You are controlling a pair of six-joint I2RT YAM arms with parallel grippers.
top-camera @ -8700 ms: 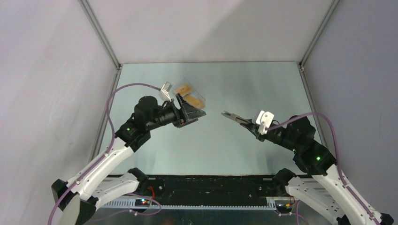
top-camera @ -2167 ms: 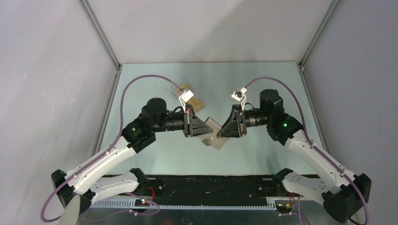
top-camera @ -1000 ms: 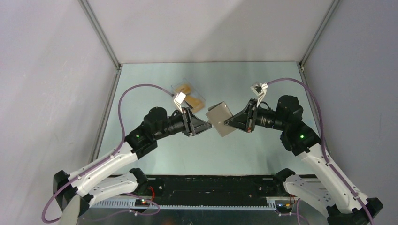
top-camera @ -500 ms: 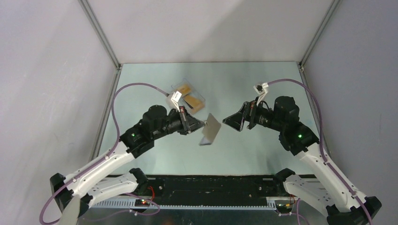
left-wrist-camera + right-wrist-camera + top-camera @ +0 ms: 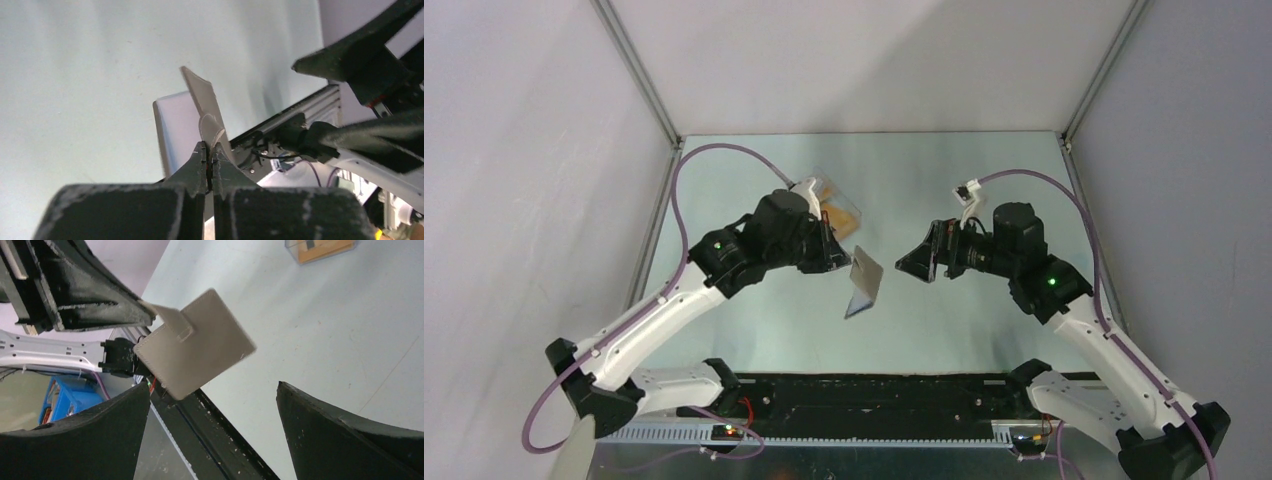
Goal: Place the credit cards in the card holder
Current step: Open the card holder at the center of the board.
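card holder (image 5: pixel 864 285) hanging, long axis tilted downward

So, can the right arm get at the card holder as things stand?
Probably yes: the right gripper stands open facing the card holder, which the left gripper holds aloft, nothing between.

The left arm (image 5: pixel 654 320) and right arm (image 5: pixel 1114 350) have white lower links and black upper joints, each showing a green light (image 5: pixel 720 243). Purple cables (image 5: pixel 673 190) loop along both. The fingers (image 5: pixel 345 440) are matte black with scuffed, pale edges.
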